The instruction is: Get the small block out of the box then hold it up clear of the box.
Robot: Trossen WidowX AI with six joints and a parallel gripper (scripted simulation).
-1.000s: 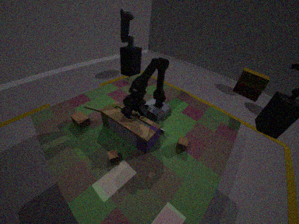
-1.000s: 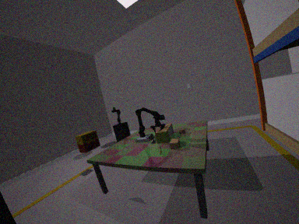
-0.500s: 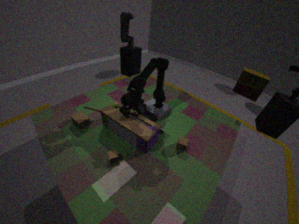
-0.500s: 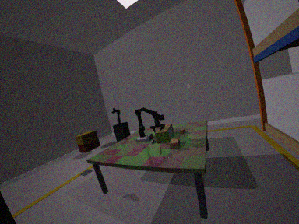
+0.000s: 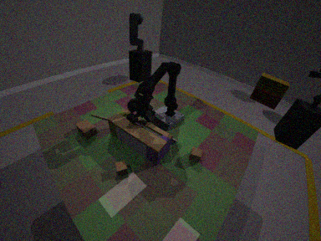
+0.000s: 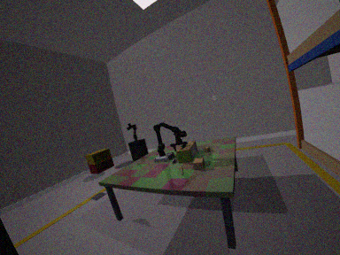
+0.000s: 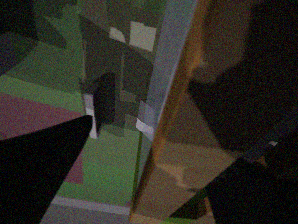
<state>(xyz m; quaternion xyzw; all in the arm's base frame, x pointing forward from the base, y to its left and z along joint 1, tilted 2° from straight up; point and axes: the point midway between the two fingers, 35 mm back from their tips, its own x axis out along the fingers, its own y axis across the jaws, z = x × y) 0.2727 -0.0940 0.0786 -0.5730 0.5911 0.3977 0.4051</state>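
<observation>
The box (image 5: 141, 138) lies in the middle of the table, long, with a tan wooden top and a purple end on its near right. It also shows in the exterior view (image 6: 187, 151). My gripper (image 5: 138, 115) is open and empty, and hangs low over the far left part of the box's top. In the wrist view the fingers (image 7: 165, 145) straddle the box's tan top edge (image 7: 170, 125), with the clear front pane on the left side. A dark shape (image 7: 105, 100) shows behind the pane; I cannot tell if it is the block. The block on the shelf does not show clearly in any view.
Three loose tan cubes lie on the table around the box: one at the left (image 5: 85, 126), one in front (image 5: 121, 167), one at the right (image 5: 195, 154). The arm's grey base plate (image 5: 170, 117) stands just behind the box. The table top is a green, pink and white patchwork.
</observation>
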